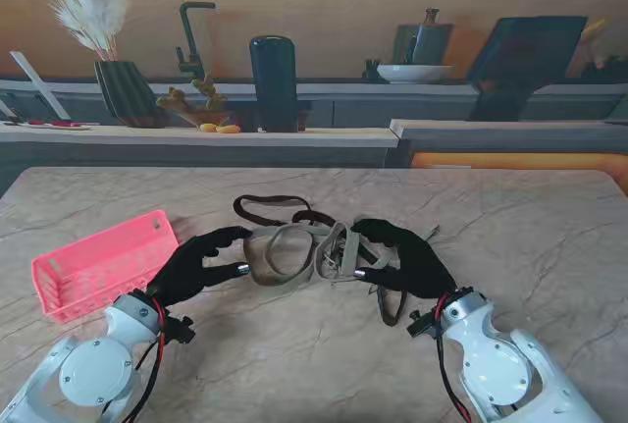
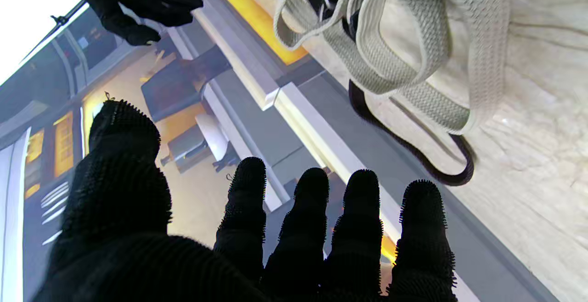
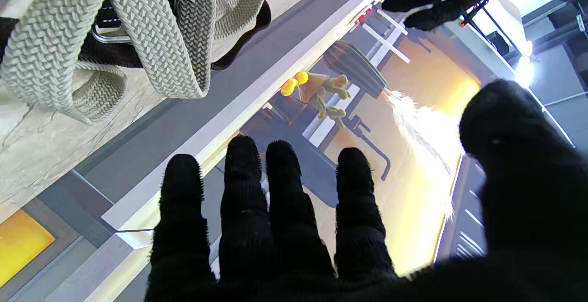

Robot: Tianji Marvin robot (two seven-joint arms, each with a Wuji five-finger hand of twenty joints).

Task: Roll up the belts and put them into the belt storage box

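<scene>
Between our left hand (image 1: 196,268) and right hand (image 1: 407,258), both spread and holding nothing, the beige woven belt (image 1: 294,251) lies tangled with a dark belt (image 1: 270,209) on the worktop (image 1: 549,246); limp and light, best pinched near its metal buckle (image 1: 339,256), we judge, with the pink storage box (image 1: 103,264) left of it

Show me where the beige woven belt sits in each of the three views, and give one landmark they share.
Stand view: the beige woven belt lies tangled mid-table between the left hand and right hand.
Left wrist view: beige woven belt loops beyond the fingertips.
Right wrist view: beige woven belt lies beyond the fingers.
Shared landmark: the dark brown belt under and beside it.
</scene>
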